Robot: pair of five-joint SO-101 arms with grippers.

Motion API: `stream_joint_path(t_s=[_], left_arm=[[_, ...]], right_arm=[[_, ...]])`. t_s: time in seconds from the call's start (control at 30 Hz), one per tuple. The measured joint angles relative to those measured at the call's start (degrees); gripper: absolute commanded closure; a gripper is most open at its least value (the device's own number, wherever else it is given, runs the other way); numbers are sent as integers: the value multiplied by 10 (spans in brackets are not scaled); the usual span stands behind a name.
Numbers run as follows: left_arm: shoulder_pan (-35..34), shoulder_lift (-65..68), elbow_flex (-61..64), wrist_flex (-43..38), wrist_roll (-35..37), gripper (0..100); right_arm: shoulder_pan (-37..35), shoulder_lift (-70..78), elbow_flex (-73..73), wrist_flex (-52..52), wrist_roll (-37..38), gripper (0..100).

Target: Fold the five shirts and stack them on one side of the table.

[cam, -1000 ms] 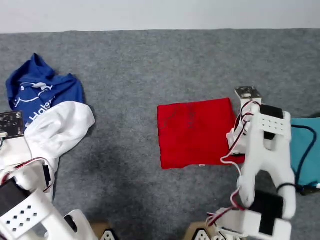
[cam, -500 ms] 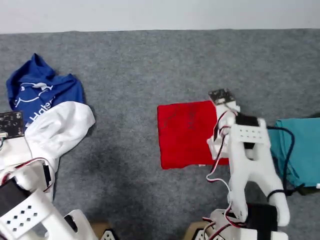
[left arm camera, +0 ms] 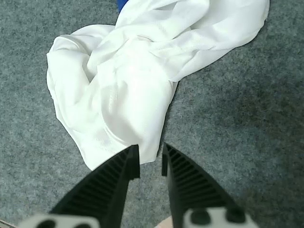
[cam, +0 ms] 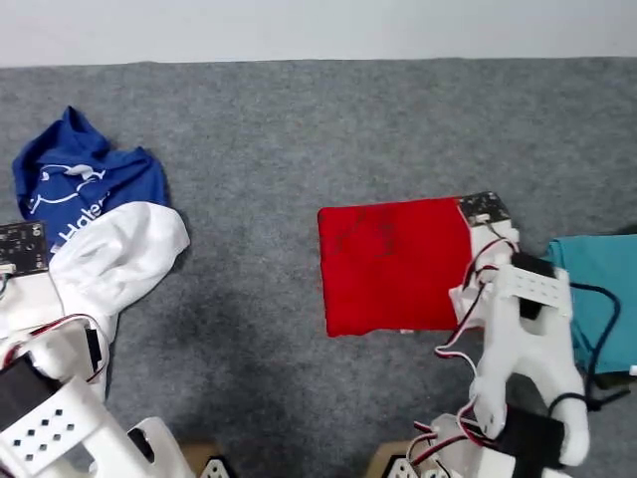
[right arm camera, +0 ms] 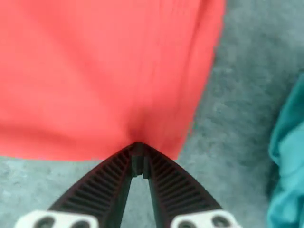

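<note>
Even, bright light falls from above; the white shirt [cam: 119,254] casts a soft shadow on the grey table [cam: 299,129] beside it.

Folded red shirt [cam: 393,264] mid-table; rumpled blue shirt [cam: 85,184], white shirt [cam: 119,254], folded teal shirt [cam: 612,264].

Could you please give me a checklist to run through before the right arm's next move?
1. Right hand shut on the folded red fabric shirt at its edge: ok.
2. Red shirt folded flat, rectangular: ok.
3. Grey carpet gap between red shirt and folded teal fabric shirt: ok.
4. Left hand open over crumpled white fabric shirt: ok.
5. Shirts stacked on one side: not ok.
</note>
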Motion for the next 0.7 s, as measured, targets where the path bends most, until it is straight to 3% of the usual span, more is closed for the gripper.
stream_joint_path(t_s=[0.2, 0.37, 0.53, 0.7], left_arm=[[0, 0, 0, 0, 0, 906], [0, 0, 0, 0, 0, 906], [0, 0, 0, 0, 0, 906], [0, 0, 0, 0, 0, 906]], right_arm=[[-34, -33, -29, 89, -14, 988], [-86, -37, -29, 88, -56, 988], [-87, -6, -30, 58, -63, 983], [-89, -6, -72, 64, -83, 822]])
